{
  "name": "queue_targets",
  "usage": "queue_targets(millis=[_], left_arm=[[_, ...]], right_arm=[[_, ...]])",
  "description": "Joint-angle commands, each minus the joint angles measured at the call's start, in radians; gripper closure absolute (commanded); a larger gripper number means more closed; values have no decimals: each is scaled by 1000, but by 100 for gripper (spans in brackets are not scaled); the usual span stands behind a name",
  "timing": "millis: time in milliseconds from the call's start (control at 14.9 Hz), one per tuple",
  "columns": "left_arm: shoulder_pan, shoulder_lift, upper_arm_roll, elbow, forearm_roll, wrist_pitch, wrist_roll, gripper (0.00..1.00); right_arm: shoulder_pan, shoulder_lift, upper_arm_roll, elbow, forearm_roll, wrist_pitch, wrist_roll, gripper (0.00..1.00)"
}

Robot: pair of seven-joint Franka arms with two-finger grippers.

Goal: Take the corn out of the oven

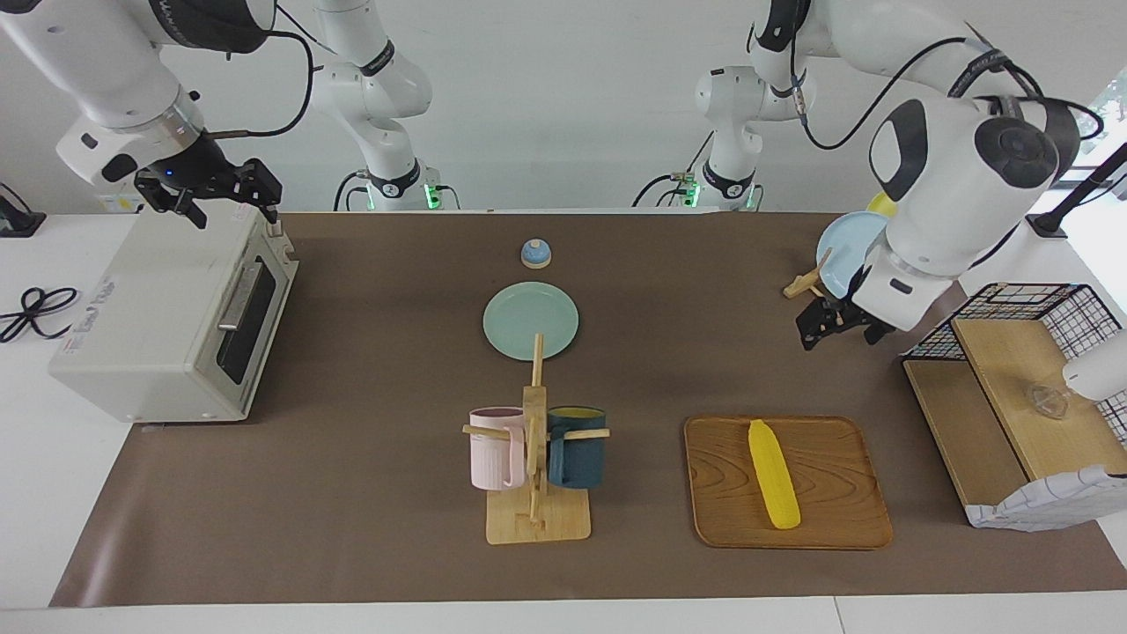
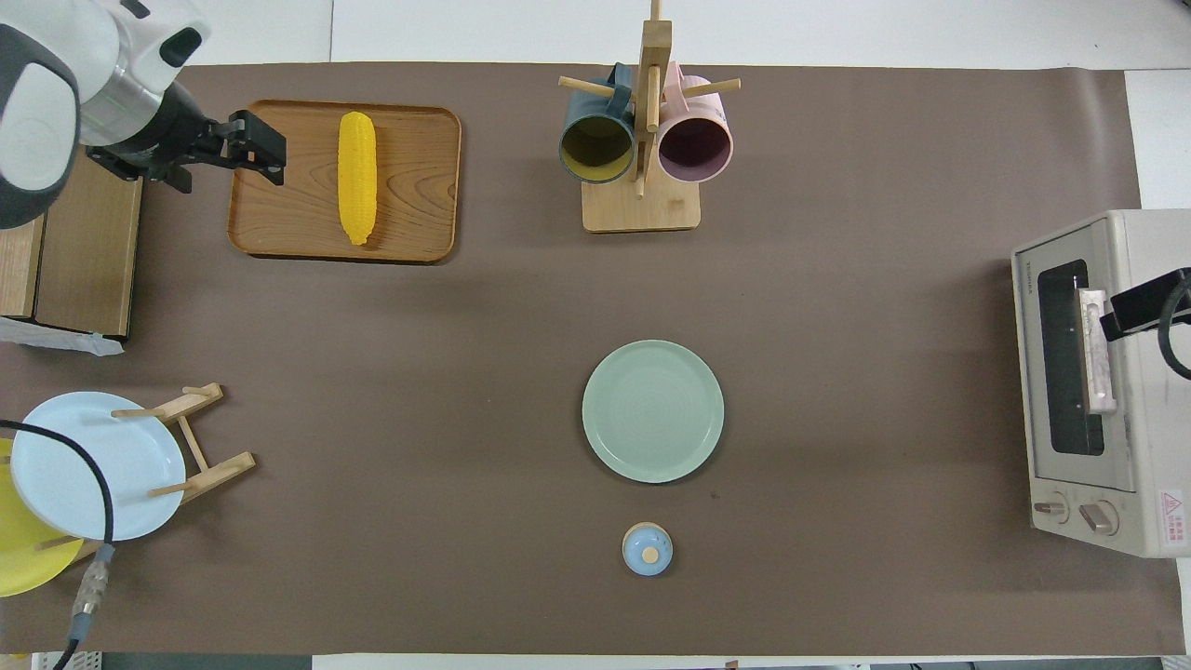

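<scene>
The yellow corn (image 1: 773, 475) lies flat on a wooden tray (image 1: 836, 493), free of any gripper; it also shows in the overhead view (image 2: 356, 177) on the tray (image 2: 419, 186). The off-white oven (image 1: 158, 299) stands at the right arm's end with its dark glass door shut, and is seen from above too (image 2: 1144, 447). My left gripper (image 1: 836, 333) is open and empty, up in the air over the tray's edge toward the left arm's end (image 2: 265, 149). My right gripper (image 1: 220, 201) is open and empty, just over the oven's top (image 2: 1140, 312).
A mug rack (image 1: 537, 458) with a pink and a dark blue mug stands beside the tray. A green plate (image 1: 531, 320) and a small blue bell (image 1: 535, 254) lie mid-table. A plate stand (image 1: 845, 260) and a wooden shelf (image 1: 1012, 387) are at the left arm's end.
</scene>
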Motion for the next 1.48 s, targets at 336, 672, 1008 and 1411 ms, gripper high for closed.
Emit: queue_targets(millis=[336, 672, 1008, 1411], left_arm=[[-13, -390, 6, -371, -7, -109, -43, 0], [-3, -397, -2, -394, -36, -57, -62, 0], [11, -392, -8, -394, -39, -17, -53, 0], [24, -388, -42, -386, -39, -28, -54, 0]], right_arm=[[-13, 1, 11, 8, 6, 10, 14, 0], [-10, 1, 11, 8, 5, 10, 16, 0], [-10, 1, 11, 9, 5, 12, 16, 0], [-9, 2, 13, 8, 6, 36, 13, 0]])
